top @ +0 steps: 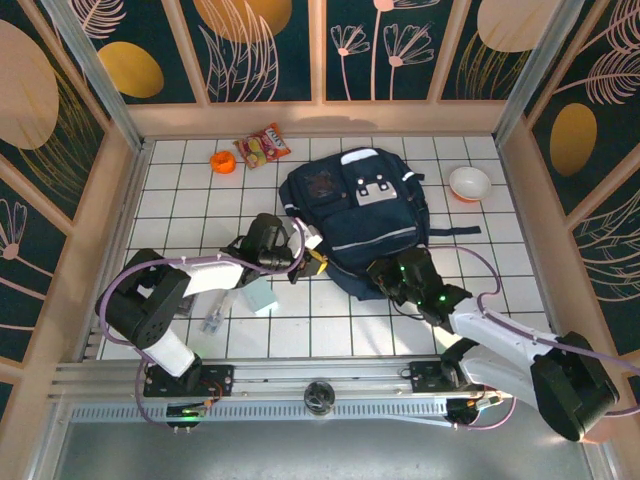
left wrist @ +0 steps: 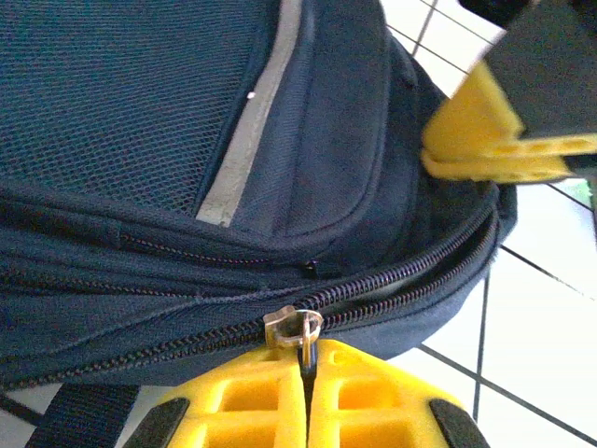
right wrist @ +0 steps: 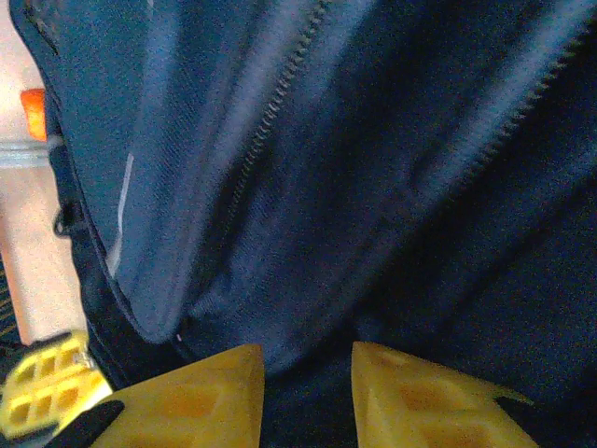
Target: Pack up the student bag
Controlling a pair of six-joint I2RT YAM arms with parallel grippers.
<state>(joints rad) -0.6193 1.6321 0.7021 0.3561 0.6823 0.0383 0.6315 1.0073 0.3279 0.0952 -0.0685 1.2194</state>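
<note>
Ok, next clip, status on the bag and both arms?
Left fingers shut on zipper pull. Right fingers apart at student bag fabric, grip unclear. Zip part open; snack packet lies beyond.

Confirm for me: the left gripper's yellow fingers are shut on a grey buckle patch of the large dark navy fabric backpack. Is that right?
Not the buckle patch. The left gripper is shut on the metal zipper pull of the dark navy fabric backpack, as the left wrist view shows.
</note>
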